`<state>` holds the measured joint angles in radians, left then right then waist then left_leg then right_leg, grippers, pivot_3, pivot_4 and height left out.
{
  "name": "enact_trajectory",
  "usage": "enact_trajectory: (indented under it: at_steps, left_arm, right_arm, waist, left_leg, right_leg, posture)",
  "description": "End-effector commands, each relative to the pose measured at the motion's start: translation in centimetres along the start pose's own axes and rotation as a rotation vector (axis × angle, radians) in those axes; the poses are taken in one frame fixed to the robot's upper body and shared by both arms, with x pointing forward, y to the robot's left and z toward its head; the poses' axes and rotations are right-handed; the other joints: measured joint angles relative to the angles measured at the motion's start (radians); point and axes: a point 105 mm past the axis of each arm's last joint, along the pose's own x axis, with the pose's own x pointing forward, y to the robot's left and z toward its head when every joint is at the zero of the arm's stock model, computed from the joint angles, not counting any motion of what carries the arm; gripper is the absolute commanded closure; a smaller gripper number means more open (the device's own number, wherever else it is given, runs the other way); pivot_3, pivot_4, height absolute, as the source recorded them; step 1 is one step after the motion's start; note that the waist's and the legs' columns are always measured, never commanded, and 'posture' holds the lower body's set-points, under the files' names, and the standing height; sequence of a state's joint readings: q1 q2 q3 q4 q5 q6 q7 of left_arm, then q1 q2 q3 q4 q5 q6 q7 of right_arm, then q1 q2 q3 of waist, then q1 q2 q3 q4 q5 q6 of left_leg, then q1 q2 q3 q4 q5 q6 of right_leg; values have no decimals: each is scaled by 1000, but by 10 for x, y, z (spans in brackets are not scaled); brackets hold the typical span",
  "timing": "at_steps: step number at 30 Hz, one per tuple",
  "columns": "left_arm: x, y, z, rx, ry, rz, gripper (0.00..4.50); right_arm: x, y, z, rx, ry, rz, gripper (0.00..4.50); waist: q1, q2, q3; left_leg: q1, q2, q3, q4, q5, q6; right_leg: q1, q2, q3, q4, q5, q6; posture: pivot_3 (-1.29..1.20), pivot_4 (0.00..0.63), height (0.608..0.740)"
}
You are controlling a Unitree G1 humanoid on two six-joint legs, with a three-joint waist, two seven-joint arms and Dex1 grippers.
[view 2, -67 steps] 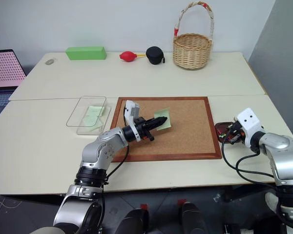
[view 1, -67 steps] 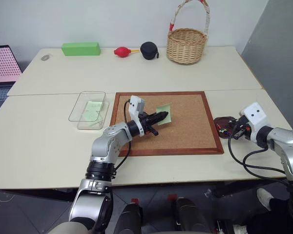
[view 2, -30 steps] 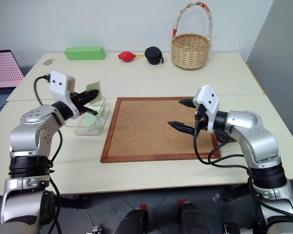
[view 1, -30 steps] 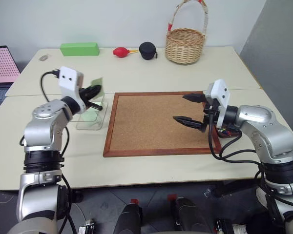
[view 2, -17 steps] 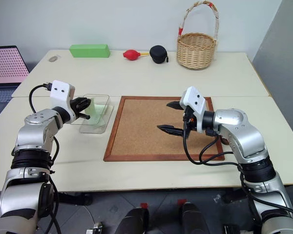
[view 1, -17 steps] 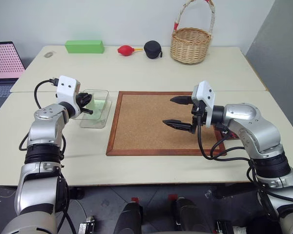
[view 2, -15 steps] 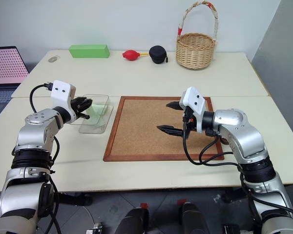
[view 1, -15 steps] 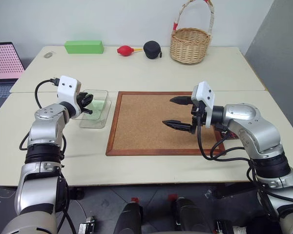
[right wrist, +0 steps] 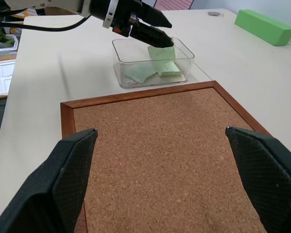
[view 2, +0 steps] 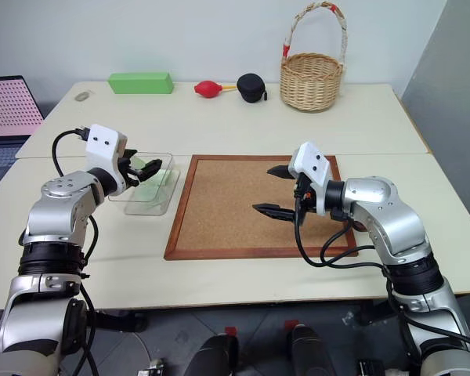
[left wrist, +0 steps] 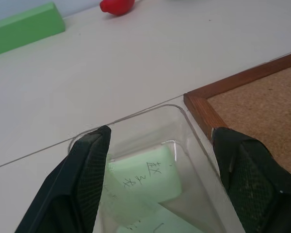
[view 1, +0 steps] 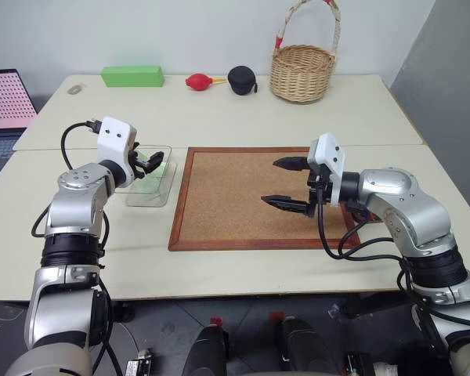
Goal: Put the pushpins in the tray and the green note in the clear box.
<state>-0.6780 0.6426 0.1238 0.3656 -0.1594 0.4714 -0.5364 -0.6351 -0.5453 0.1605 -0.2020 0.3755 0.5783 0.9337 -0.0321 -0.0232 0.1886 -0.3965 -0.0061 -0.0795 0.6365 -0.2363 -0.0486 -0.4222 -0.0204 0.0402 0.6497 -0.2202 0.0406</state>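
Observation:
The clear box (view 1: 147,202) sits on the table just left of the cork board (view 1: 235,205). My left gripper (view 1: 155,164) hovers over the box's far end, open, fingers wide apart with nothing between them. The green note (left wrist: 148,177), with handwriting on it, is dropping into the box above other pale green slips. My right gripper (view 1: 270,181) hangs open over the right half of the cork board, holding nothing. A sliver of the dark red tray (view 1: 351,212) shows behind my right forearm at the board's right edge. The pushpins are hidden.
Along the table's far edge stand a wicker basket (view 1: 301,72), a black pouch (view 1: 240,79), a red rubber bulb (view 1: 196,81) and a thick green block (view 1: 131,76). A laptop (view 1: 0,102) sits at the far left. The cork board's surface is bare.
My left gripper, which carried the green note from the cork board to the box, has opened, and the note is now falling into the box. The right arm has moved up and over the board from its right edge.

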Motion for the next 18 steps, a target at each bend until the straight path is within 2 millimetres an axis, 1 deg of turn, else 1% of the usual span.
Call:
enact_trajectory:
  at_steps: [1, 3, 6, 7, 10, 14, 18]
  left_arm:
    - [-13, 0, 31, -3, -117, 0, 973]
    - [-20, -10, 43, -1, -172, -42, 973]
    - [-30, -32, 52, -24, -215, -135, 973]
    - [-34, -42, 53, -24, -234, -163, 973]
    - [-45, -72, 48, 33, -262, -244, 973]
    - [-55, -102, 32, -6, -265, -329, 973]
    - [-58, -111, 23, -54, -271, -352, 973]
  right_arm:
    - [-6, 0, 10, -39, -29, -13, 0]
    - [-12, -1, 9, -33, -31, -28, 0]
    - [-24, -1, 3, -14, -31, -68, 0]
    - [-30, -2, -2, -6, -28, -108, 0]
    - [-45, -6, -17, 1, -23, -235, 0]
    - [-59, -3, -40, 58, -4, -329, 0]
    - [-59, 0, -49, 85, 7, -338, 0]
  waist:
    - [0, 0, 0]
    - [0, 0, 0]
    - [3, 0, 0]
    - [3, 0, 0]
    - [3, 0, 0]
    - [3, 0, 0]
    - [-2, 0, 0]
  left_leg:
    - [0, 0, 0, 0, 0, 0]
    - [0, 0, 0, 0, 0, 0]
    - [-1, 0, 0, 0, 0, 0]
    - [-1, 0, -1, 0, 0, 0]
    - [-1, 0, 0, 2, 0, 0]
    - [0, 0, 0, 3, 0, 0]
    - [2, 1, 2, 5, 0, 0]
  right_leg:
    - [0, 0, 0, 0, 0, 0]
    - [0, 0, 0, 0, 0, 0]
    - [0, 0, 0, -1, 0, 0]
    - [0, -1, 0, -1, 0, 0]
    - [1, -1, 0, -1, 0, 0]
    - [2, -1, 1, 0, 0, 1]
    - [2, 1, 2, 2, -1, 4]
  posture:
    - [0, 150, 740]
    - [0, 150, 740]
    - [0, 150, 740]
    - [0, 150, 740]
    - [0, 150, 740]
    - [0, 150, 740]
    - [0, 150, 740]
